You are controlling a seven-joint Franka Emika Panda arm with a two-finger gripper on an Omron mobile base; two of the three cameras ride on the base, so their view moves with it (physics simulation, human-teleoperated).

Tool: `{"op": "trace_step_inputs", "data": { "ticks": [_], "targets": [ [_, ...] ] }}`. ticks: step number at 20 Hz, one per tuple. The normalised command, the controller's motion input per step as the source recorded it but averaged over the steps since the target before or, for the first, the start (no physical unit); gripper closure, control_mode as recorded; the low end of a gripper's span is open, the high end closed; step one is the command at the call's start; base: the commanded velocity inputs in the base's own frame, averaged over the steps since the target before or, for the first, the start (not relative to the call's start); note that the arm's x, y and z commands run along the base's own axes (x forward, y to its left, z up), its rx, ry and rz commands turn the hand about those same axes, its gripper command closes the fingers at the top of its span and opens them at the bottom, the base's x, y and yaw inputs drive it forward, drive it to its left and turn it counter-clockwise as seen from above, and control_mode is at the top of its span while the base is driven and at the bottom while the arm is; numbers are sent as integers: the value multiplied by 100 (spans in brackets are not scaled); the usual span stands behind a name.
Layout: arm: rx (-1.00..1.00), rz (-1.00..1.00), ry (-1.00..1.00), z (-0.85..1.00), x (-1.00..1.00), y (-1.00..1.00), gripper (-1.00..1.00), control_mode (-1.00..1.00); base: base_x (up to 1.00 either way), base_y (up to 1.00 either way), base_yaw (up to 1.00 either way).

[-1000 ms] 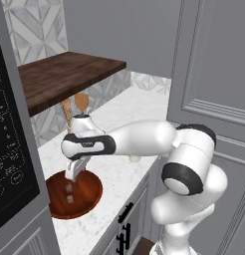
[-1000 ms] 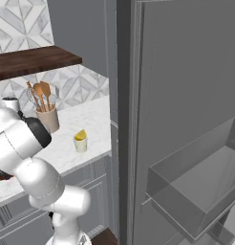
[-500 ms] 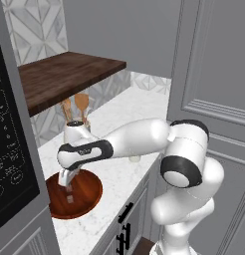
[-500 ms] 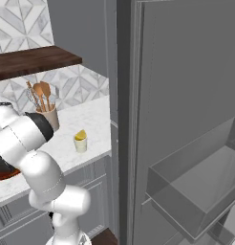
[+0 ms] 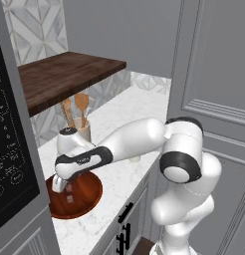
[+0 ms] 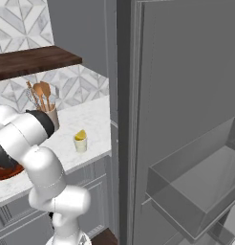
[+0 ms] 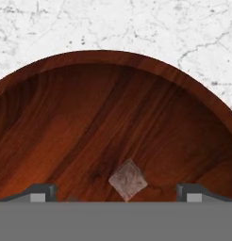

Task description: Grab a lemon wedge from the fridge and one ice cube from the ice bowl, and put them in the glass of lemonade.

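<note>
Gripper (image 7: 115, 190) spread wide, lowered into ice bowl (image 7: 66, 117) at lower frame. Ice cube (image 7: 128, 180) judged light, slippery, corner-turned; best pinched across opposite flat faces.

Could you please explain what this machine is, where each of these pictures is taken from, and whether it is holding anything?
It is a white robot arm with dark joints on a drivable base, in a rendered kitchen. Two pictures come from cameras behind it, left and right; the third looks along its hand. The two-finger gripper hangs open and empty over a shallow reddish-brown wooden bowl on the white marble counter. A tiny pale ice cube lies in the bowl between the fingertips. Further along stand a beige crock of wooden spoons and a small glass of lemonade with a yellow lemon wedge in it.
</note>
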Motion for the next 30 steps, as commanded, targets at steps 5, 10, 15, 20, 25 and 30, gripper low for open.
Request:
{"op": "trace_step_inputs", "data": {
  "ticks": [5,10,15,20,25,30],
  "targets": [
    [0,0,-3,-19,-7,0,-100,-100,0,0,0],
    [0,0,-2,-50,0,0,-100,-100,0,0,0],
    [0,0,0,-23,0,0,-100,-100,0,0,0],
    [0,0,0,-5,0,0,-100,-100,0,0,0],
    [0,0,0,0,0,0,100,-100,0,0,0],
    [0,0,0,0,2,0,100,-100,0,0,0]
  ]
}}
